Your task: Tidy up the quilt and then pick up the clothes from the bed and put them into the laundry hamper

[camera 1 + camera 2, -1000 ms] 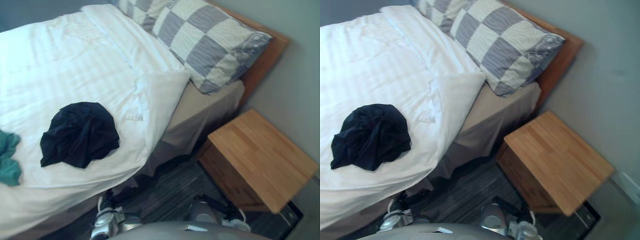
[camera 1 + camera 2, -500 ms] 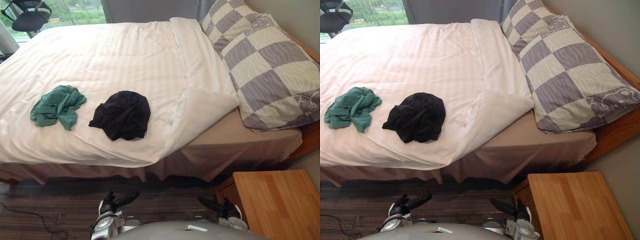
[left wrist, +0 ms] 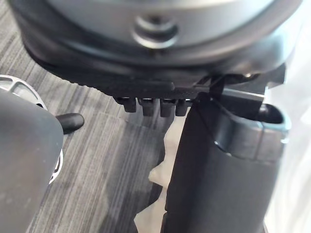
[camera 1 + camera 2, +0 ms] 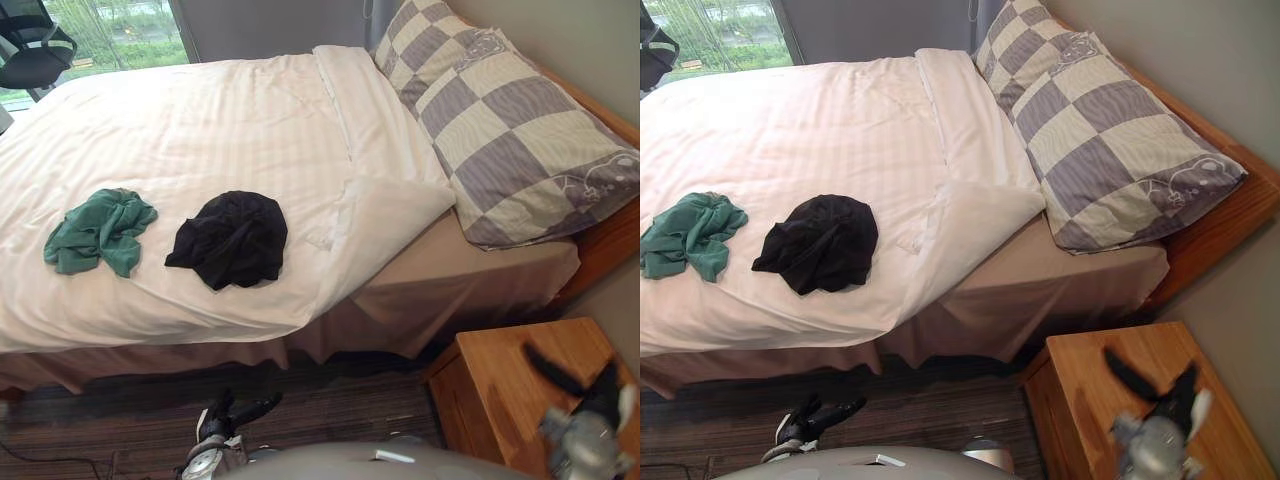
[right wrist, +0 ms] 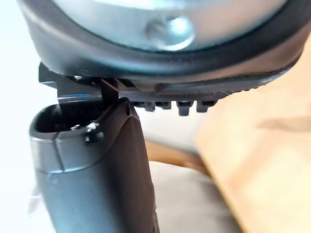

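Quilt [image 4: 220, 120] covers most of the bed, but its near corner [image 4: 395, 205], just beside the checked pillow [image 4: 510, 130], is turned back on itself. Because of this the beige sheet [image 4: 470, 270] lies bare there. I judge that this corner is the part to straighten first.

Two clothes lie on top of the quilt, near the edge that faces the robot: a black garment [image 4: 230, 240] in a bundle and a green garment [image 4: 100, 232] near it on the robot's left. The two do not touch each other.

The right hand [image 4: 1165, 408] hovers over the wooden nightstand [image 4: 490, 390]. Its fingers are spread and straight and hold nothing. From this place it seems ready to reach for the folded corner, which is well apart from the fingers.

The left hand [image 4: 228, 415] hangs low over the floor in front of the bed, below the black garment. Its fingers are relaxed and empty, and they are well apart from both the quilt and the clothes.
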Robot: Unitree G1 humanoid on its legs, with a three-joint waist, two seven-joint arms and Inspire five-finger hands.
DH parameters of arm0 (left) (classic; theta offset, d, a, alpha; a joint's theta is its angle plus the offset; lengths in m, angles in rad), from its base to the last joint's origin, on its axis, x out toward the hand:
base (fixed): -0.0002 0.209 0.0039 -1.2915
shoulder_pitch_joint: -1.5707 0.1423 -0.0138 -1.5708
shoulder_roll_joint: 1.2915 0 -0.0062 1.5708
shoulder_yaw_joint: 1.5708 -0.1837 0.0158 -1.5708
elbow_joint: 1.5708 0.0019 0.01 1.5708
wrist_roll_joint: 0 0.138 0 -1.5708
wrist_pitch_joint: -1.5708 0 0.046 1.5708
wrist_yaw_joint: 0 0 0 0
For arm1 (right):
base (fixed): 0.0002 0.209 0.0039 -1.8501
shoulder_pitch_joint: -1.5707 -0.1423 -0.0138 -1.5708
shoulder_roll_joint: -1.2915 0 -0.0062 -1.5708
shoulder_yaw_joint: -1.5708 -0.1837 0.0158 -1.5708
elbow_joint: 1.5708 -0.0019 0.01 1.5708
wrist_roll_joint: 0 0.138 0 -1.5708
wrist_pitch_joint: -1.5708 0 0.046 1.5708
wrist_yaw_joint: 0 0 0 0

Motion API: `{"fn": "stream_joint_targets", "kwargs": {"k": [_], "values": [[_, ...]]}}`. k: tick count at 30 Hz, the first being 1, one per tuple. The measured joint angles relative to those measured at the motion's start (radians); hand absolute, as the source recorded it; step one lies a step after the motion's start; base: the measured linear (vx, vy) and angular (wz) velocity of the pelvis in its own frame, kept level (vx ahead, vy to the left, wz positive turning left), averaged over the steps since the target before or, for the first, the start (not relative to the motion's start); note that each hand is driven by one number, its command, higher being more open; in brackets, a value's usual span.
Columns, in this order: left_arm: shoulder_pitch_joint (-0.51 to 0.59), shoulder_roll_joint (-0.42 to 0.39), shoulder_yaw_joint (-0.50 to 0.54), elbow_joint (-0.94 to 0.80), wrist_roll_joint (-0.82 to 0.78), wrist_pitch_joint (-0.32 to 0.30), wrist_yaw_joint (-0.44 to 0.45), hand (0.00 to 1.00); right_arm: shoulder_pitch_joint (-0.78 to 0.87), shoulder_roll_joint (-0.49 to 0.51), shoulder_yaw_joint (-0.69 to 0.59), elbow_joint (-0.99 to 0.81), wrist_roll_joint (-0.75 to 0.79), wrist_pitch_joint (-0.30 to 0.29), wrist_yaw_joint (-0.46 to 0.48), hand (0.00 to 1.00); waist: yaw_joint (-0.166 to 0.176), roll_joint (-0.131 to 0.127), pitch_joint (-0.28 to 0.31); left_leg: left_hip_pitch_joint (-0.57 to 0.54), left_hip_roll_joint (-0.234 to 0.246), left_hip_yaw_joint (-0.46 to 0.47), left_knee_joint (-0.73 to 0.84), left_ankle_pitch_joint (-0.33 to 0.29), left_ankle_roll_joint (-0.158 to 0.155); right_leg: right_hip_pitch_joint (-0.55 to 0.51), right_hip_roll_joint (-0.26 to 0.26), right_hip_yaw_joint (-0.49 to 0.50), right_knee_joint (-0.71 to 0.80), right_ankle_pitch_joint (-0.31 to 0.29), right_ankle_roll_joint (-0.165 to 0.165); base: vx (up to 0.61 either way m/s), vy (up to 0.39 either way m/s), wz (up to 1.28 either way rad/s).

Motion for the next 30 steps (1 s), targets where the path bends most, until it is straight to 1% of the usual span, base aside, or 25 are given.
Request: {"fn": "stream_joint_targets", "kwargs": {"k": [2,3,6,7,9,11,12,16,18,19,20,22,23,25,26,27,30], "values": [[0.003,0.006,-0.013,0.002,0.0,0.0,-0.012,1.0,-0.064,-0.048,0.005,-0.028,-0.041,-0.019,-0.007,1.0,-0.005,-0.005,-0.004,-0.001,0.003,-0.005,0.0,0.005,0.0,-0.002,0.004,0.003,0.0,0.001,-0.001,-0.07,-0.02,0.0],[0.007,0.013,-0.028,0.004,0.0,0.0,-0.018,1.0,-0.128,-0.085,0.026,-0.029,-0.067,-0.029,-0.011,1.0,-0.009,-0.008,-0.014,-0.015,0.006,-0.013,0.0,0.015,0.0,-0.014,0.009,0.005,0.001,0.004,-0.004,-0.05,-0.02,0.01],[0.006,0.036,-0.054,0.003,0.0,0.001,-0.025,1.0,-0.209,-0.107,0.081,-0.027,-0.103,-0.03,-0.018,1.0,-0.012,-0.01,-0.016,-0.032,0.007,-0.027,0.0,0.031,0.005,-0.03,0.012,-0.004,0.006,0.004,-0.005,-0.04,-0.02,0.12],[0.005,0.041,-0.066,0.004,0.0,0.002,-0.026,1.0,-0.251,-0.11,0.12,-0.026,-0.107,-0.03,-0.018,1.0,-0.012,-0.009,-0.016,-0.04,0.006,-0.04,0.0,0.038,0.01,-0.033,0.011,-0.014,0.008,0.004,-0.005,-0.02,-0.012,0.19],[0.003,0.048,-0.08,0.004,0.0,0.002,-0.025,1.0,-0.282,-0.124,0.164,-0.019,-0.115,-0.029,-0.019,1.0,-0.011,-0.007,-0.017,-0.048,-0.001,-0.053,0.0,0.04,0.012,-0.033,0.011,-0.026,0.007,0.004,-0.005,-0.01,-0.006,0.22],[0.001,0.048,-0.085,0.012,-0.001,0.002,-0.023,1.0,-0.358,-0.17,0.266,-0.011,-0.146,-0.027,-0.012,1.0,-0.009,0.001,-0.021,-0.066,0.001,-0.065,0.0,0.047,0.02,-0.041,0.012,-0.035,0.002,0.011,-0.001,0.0,-0.001,0.16],[-0.001,0.05,-0.091,0.015,-0.001,0.002,-0.02,1.0,-0.43,-0.189,0.321,-0.01,-0.147,-0.027,-0.005,1.0,-0.007,0.005,-0.022,-0.079,0.001,-0.068,0.0,0.052,0.025,-0.052,0.013,-0.035,-0.002,0.02,-0.003,0.01,0.013,0.07],[-0.008,0.063,-0.116,0.014,-0.004,0.001,-0.016,1.0,-0.594,-0.248,0.445,0.015,-0.177,-0.027,0.002,1.0,0.005,0.008,-0.023,-0.105,0.002,-0.094,0.001,0.063,0.035,-0.054,0.021,-0.037,-0.033,0.046,-0.007,0.0,0.011,0.1],[-0.02,0.072,-0.119,0.014,-0.01,0.0,-0.011,1.0,-0.766,-0.292,0.537,0.1,-0.183,-0.028,0.007,1.0,0.022,0.008,-0.015,-0.132,0.009,-0.099,0.001,0.075,0.04,-0.071,0.031,-0.034,-0.051,0.067,-0.015,-0.05,0.007,0.07],[-0.024,0.075,-0.12,0.015,-0.014,-0.001,-0.009,1.0,-0.805,-0.299,0.556,0.116,-0.184,-0.028,0.009,1.0,0.025,0.005,-0.01,-0.141,0.01,-0.104,0.001,0.079,0.042,-0.077,0.033,-0.034,-0.053,0.071,-0.015,-0.07,0.013,0.11],[-0.045,0.08,-0.12,0.023,-0.039,0.0,-0.005,1.0,-0.905,-0.315,0.601,0.156,-0.195,-0.029,0.01,1.0,0.037,0.004,0.018,-0.158,0.014,-0.111,0.001,0.089,0.046,-0.092,0.037,-0.035,-0.052,0.078,-0.019,-0.09,0.02,0.12],[-0.059,0.081,-0.12,0.022,-0.048,-0.001,-0.001,1.0,-1.0,-0.34,0.66,0.203,-0.222,-0.038,0.017,1.0,0.048,0.012,0.04,-0.192,0.016,-0.124,0.001,0.102,0.053,-0.12,0.047,-0.039,-0.048,0.085,-0.02,-0.11,0.022,0.22],[-0.069,0.083,-0.128,0.023,-0.057,-0.001,0.003,1.0,-1.072,-0.345,0.698,0.244,-0.223,-0.041,0.025,1.0,0.048,0.025,0.06,-0.224,0.018,-0.143,0.001,0.11,0.057,-0.145,0.049,-0.052,-0.039,0.088,-0.023,-0.09,0.019,0.3],[-0.08,0.083,-0.139,0.023,-0.08,-0.001,0.007,1.0,-1.113,-0.354,0.718,0.271,-0.224,-0.046,0.028,1.0,0.058,0.039,0.081,-0.245,0.019,-0.152,0.001,0.118,0.061,-0.168,0.049,-0.057,-0.025,0.088,-0.023,-0.09,0.025,0.2],[-0.09,0.083,-0.148,0.022,-0.094,-0.002,0.007,1.0,-1.14,-0.37,0.737,0.299,-0.224,-0.05,0.031,1.0,0.071,0.053,0.101,-0.268,0.02,-0.159,0.001,0.122,0.059,-0.194,0.049,-0.059,-0.01,0.087,-0.024,-0.12,0.036,0.2],[-0.095,0.087,-0.159,0.02,-0.121,-0.002,0.01,1.0,-1.157,-0.373,0.74,0.326,-0.224,-0.05,0.034,1.0,0.074,0.062,0.12,-0.292,0.02,-0.17,0.001,0.131,0.064,-0.215,0.048,-0.067,0.002,0.087,-0.024,-0.1,0.03,0.2],[-0.097,0.098,-0.162,0.009,-0.161,-0.002,0.016,1.0,-1.189,-0.374,0.749,0.392,-0.223,-0.05,0.042,1.0,0.075,0.068,0.168,-0.337,0.021,-0.177,0.001,0.144,0.069,-0.271,0.045,-0.069,0.031,0.087,-0.024,-0.07,0.028,0.09]]}}
